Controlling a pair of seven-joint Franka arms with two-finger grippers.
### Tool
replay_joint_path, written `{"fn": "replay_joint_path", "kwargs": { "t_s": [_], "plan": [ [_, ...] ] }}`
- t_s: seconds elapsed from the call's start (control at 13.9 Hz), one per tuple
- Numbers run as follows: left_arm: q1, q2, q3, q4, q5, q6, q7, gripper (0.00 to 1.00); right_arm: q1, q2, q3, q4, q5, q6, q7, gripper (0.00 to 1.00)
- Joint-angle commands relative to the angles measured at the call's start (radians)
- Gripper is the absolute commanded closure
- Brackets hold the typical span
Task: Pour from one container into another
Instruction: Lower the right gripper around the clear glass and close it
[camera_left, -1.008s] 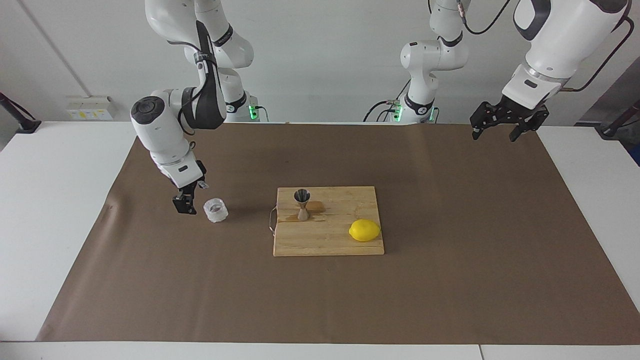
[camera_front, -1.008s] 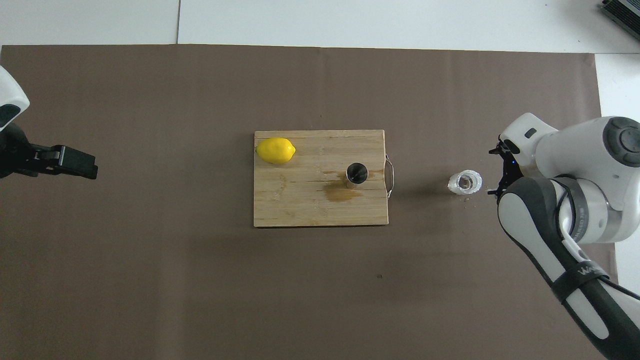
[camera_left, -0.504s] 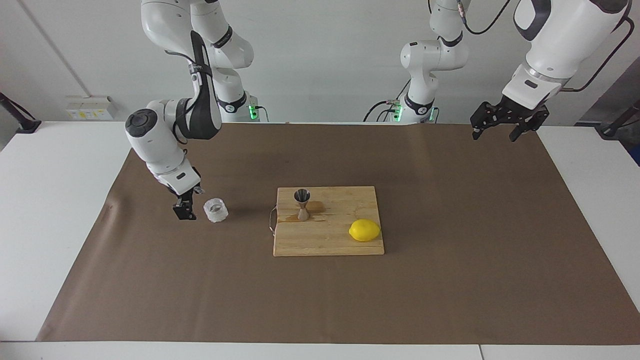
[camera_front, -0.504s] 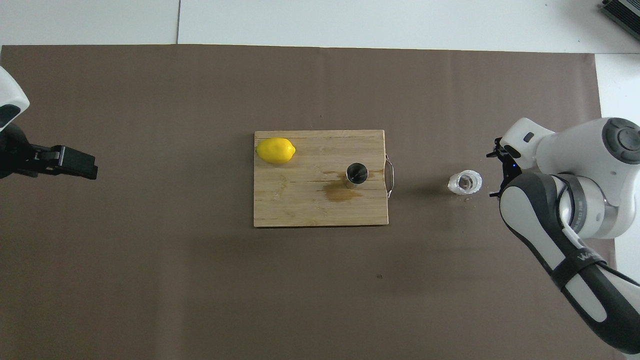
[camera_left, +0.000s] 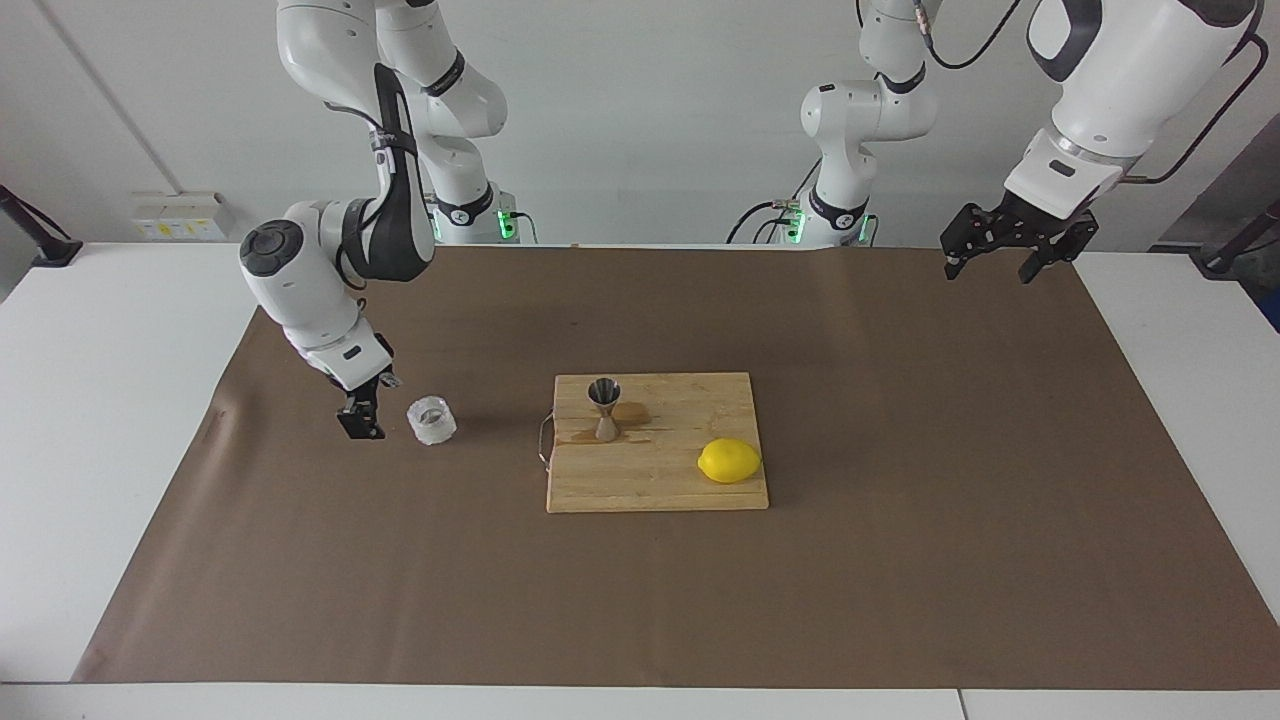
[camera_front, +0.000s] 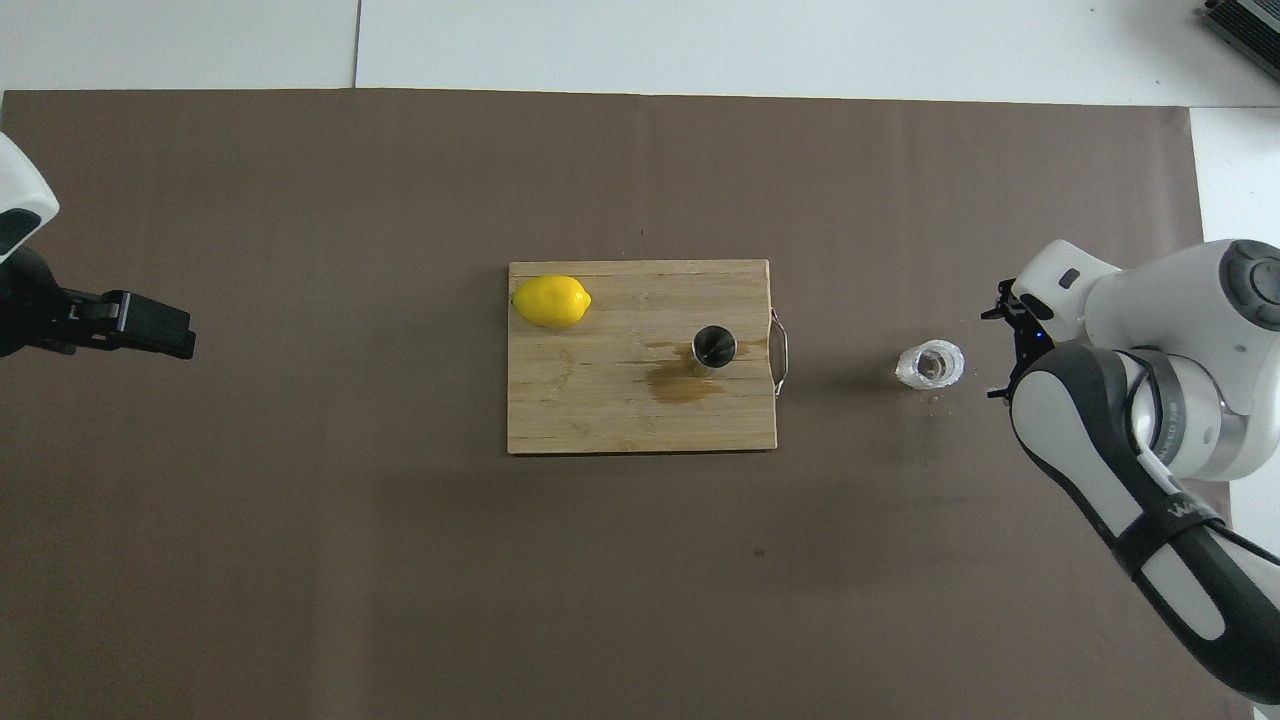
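The clear glass cup (camera_left: 431, 420) (camera_front: 929, 365) stands upright on the brown paper, toward the right arm's end of the table. My right gripper (camera_left: 360, 418) (camera_front: 1000, 352) hangs low just beside it, on the side away from the board, open and a small gap from the glass. The steel jigger (camera_left: 604, 408) (camera_front: 714, 347) stands upright on the wooden cutting board (camera_left: 660, 485) (camera_front: 600, 415), beside a brownish wet stain (camera_front: 682, 384). My left gripper (camera_left: 987, 262) (camera_front: 150, 330) waits raised and open over the left arm's end of the paper, holding nothing.
A yellow lemon (camera_left: 729, 460) (camera_front: 551, 301) lies on the board's corner toward the left arm's end. The board has a wire handle (camera_front: 781, 350) on the edge facing the cup. Brown paper (camera_left: 900, 560) covers the table.
My right gripper has drawn back a little from the glass cup toward the right arm's end of the table. Cup, jigger and left arm have not moved.
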Motion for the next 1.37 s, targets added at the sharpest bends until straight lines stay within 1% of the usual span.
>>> {"fn": "replay_joint_path", "kwargs": {
  "t_s": [0.0, 0.43, 0.58, 0.72, 0.86, 1.22, 1.3],
  "plan": [
    [-0.010, -0.030, 0.011, -0.031, 0.000, -0.001, -0.007, 0.00, -0.023, 0.012, 0.012, -0.014, 0.055, -0.002, -0.042, 0.00],
    [-0.010, -0.030, 0.011, -0.031, 0.000, -0.001, -0.007, 0.00, -0.016, 0.018, 0.012, -0.021, 0.094, -0.010, -0.099, 0.00],
    [-0.010, -0.030, 0.011, -0.031, 0.000, -0.001, -0.007, 0.00, -0.022, 0.014, 0.010, -0.049, 0.120, -0.010, -0.108, 0.00],
    [-0.010, -0.030, 0.011, -0.031, 0.000, -0.001, -0.007, 0.00, -0.022, 0.008, 0.012, -0.066, 0.143, -0.007, -0.160, 0.00],
    [-0.010, -0.030, 0.011, -0.031, 0.000, -0.001, -0.007, 0.00, -0.010, 0.011, 0.012, -0.064, 0.197, 0.015, -0.211, 0.00],
    [-0.010, -0.030, 0.011, -0.031, 0.000, -0.001, -0.007, 0.00, -0.004, 0.031, 0.012, -0.064, 0.219, 0.059, -0.249, 0.00],
    [-0.010, -0.030, 0.011, -0.031, 0.000, -0.001, -0.007, 0.00, -0.004, 0.041, 0.012, -0.063, 0.251, 0.064, -0.280, 0.00]
  ]
}}
